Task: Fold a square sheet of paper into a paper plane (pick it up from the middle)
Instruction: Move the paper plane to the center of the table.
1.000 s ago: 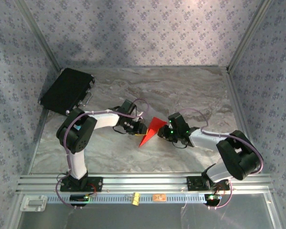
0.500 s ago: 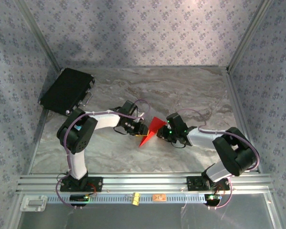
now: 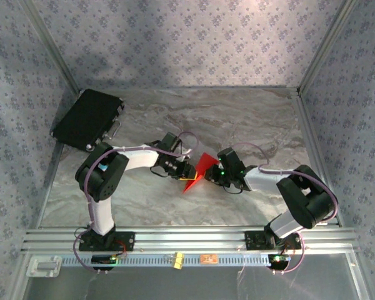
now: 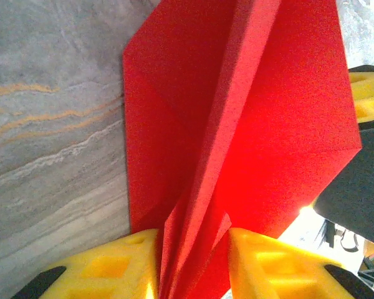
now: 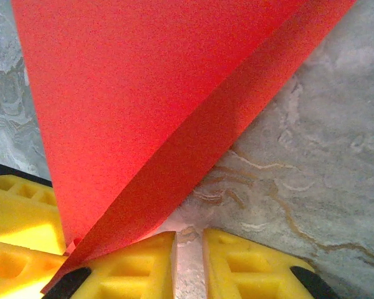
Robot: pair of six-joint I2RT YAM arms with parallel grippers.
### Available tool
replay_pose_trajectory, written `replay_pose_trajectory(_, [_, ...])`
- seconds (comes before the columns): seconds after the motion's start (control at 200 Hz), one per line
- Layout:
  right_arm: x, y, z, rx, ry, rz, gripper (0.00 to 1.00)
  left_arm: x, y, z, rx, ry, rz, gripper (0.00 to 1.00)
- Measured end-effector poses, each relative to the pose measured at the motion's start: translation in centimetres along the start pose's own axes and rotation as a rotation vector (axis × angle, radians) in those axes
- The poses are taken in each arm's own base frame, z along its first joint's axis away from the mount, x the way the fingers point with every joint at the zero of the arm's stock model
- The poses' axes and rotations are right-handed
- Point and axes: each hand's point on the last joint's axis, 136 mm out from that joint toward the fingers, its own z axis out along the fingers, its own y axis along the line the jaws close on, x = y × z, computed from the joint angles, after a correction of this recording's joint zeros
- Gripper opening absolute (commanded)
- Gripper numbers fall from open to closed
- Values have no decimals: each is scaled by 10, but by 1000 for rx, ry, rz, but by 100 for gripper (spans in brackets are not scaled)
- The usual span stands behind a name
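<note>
The square sheet of paper (image 3: 199,170) is bright red and folded into a pointed shape with a raised centre ridge, lying mid-table. In the left wrist view that ridge (image 4: 237,124) runs up between my yellow fingers (image 4: 112,268). My left gripper (image 4: 190,252) is partly open around the paper's ridge, closing, at the paper's left (image 3: 186,171). My right gripper (image 3: 214,175) sits at the paper's right edge. Its jaws (image 5: 188,261) are almost together, with a thin slit of bare table between them and no paper in it. The red sheet (image 5: 143,106) lies just left of and above them.
A black rectangular case (image 3: 87,117) lies at the back left by the wall. A tiny orange tag (image 3: 206,258) and a small yellow piece (image 3: 177,260) sit on the front rail. Papered walls and metal posts enclose the marbled table (image 3: 250,119).
The right arm has drawn in slightly leftward, its gripper staying at the paper's right edge. The left gripper is still closing and the paper has barely shifted.
</note>
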Motion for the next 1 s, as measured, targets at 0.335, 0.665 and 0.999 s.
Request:
replay_pose_trajectory(0.335, [0,0,0,-1,-1,1,19,2,-1,3,13,15,-3,28])
replay_pose_trajectory(0.665, [-2,3,1,-11,-9,-2,19,5,2,8,4,37,-11,14])
replay_pose_trajectory(0.999, [-4,1,-2,-5,-27,-2,19,-4,1,-3,-61,-29,17,5])
